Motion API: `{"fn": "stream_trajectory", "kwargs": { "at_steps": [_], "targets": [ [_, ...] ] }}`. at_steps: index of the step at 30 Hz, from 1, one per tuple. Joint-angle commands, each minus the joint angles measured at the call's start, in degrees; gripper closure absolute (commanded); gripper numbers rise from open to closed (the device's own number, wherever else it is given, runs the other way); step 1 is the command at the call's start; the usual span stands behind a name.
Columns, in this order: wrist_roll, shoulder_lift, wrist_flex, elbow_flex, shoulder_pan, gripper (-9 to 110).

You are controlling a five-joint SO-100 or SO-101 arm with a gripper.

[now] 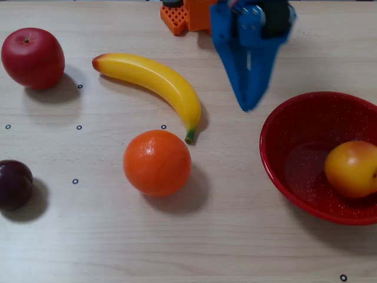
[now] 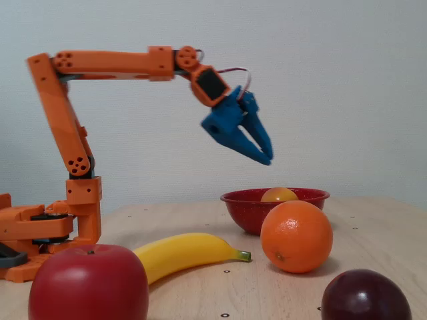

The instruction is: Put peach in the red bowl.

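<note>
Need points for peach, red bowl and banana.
peach [image 1: 352,168], fixed view from above, middle of the fruit.
red bowl [image 1: 277,127], same view, left inner wall.
banana [image 1: 154,82], same view, mid-body.

Light wood table [image 1: 235,247] with small black ring marks. Red apple [image 1: 32,58] at top left in the top-down fixed view, yellow banana [image 1: 154,85] lying diagonally right of it, stem end just beside but not touching the orange [image 1: 156,163]. Dark plum [image 1: 14,184] at the left edge, well apart from the orange; in the side fixed view apple [image 2: 88,283] and plum [image 2: 365,295] sit closest to camera.
</note>
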Motion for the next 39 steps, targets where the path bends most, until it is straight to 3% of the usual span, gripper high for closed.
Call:
{"fn": "stream_trajectory", "kwargs": {
  "at_steps": [1,27,39],
  "targets": [
    [0.44,11.34,2.37,0.53,1.85,102],
    [8.96,69.52,21.45,42.54,9.93,102],
    [12.74,79.63,11.60,65.30,10.55,102]
  ]
}}
